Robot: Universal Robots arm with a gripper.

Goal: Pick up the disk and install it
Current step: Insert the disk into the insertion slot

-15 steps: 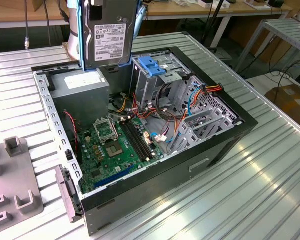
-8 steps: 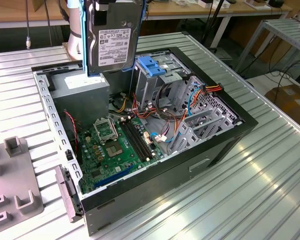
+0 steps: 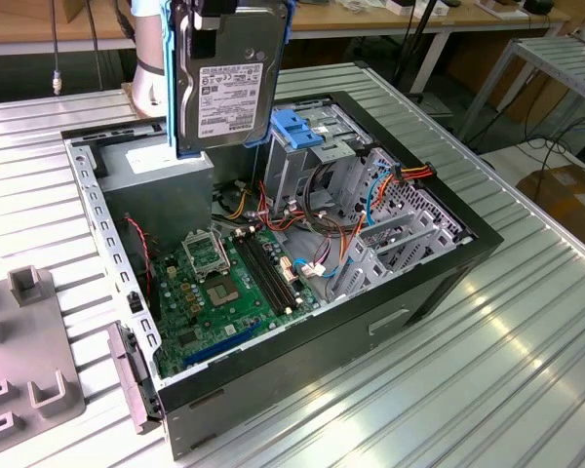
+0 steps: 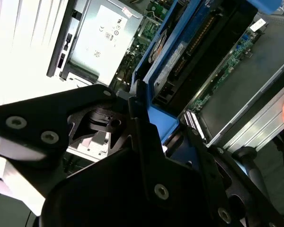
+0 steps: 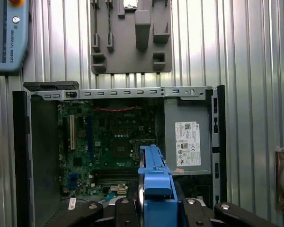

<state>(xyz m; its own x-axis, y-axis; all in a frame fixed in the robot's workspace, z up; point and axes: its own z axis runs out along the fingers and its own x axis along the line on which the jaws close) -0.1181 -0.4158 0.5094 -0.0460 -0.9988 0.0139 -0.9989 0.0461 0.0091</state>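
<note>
Exterior view: one disk [image 3: 224, 78], one open case [image 3: 370, 327].

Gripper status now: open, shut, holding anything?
The gripper is shut on the disk, holding it upright above the open computer case.

arm [image 3: 150, 54]: pale grey, blue band | hand [image 4: 157, 118]: black (silver screws)

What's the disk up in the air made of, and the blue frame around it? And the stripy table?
The disk looks like grey metal, dull with a soft sheen, with a white paper-like label. Its blue frame is probably plastic: bright, smooth, moulded. The table seems ribbed bare metal, maybe aluminium, since it glints.
</note>
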